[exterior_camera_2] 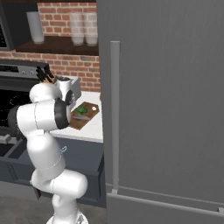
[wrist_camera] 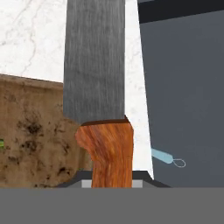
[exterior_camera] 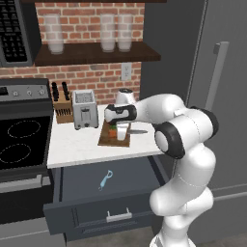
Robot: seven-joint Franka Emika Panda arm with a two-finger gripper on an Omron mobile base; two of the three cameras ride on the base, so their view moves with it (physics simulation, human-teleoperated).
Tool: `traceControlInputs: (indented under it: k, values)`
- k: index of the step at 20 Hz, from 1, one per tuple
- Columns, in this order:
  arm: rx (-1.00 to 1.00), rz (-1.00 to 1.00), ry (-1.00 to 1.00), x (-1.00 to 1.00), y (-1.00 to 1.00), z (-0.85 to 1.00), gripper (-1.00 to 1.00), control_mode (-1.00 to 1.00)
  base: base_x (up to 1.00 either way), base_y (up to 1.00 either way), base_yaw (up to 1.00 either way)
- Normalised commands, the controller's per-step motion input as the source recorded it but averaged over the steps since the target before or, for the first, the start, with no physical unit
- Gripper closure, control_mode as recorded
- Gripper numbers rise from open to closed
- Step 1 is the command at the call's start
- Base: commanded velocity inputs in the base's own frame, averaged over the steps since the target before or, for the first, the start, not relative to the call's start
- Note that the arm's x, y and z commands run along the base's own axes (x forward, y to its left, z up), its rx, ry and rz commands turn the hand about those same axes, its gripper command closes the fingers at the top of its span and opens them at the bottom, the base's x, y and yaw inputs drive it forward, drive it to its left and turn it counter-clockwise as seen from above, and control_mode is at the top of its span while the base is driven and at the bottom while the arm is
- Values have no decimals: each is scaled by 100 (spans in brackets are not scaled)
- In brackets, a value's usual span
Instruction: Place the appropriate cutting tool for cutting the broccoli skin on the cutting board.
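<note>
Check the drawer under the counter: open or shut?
Open: the drawer is pulled out below the counter, with the light-blue peeler lying inside.

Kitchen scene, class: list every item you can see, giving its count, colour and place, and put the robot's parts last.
knife: one, orange handle, grey blade, held over the board's edge.
cutting board: one, brown, on the counter.
broccoli: one, green, on the board.
peeler: one, light blue, in the open drawer.
toaster: one, silver, beside the board.
knife block: one, wooden, left of the toaster.
glasses: three, clear, on the shelf.
hand: one, white, shut on the knife.
</note>
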Motion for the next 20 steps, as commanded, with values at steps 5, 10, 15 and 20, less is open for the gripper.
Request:
traceControlInputs:
  k: [5,10,15,20]
  values:
    - [-1,0,1,41,0,-27,100,-100,0,0,0]
    - [-1,0,1,43,3,-19,100,-100,0,0,0]
    - [-3,0,6,47,11,-14,100,-100,0,0,0]
    - [-4,0,6,27,4,-21,100,-100,0,0,0]
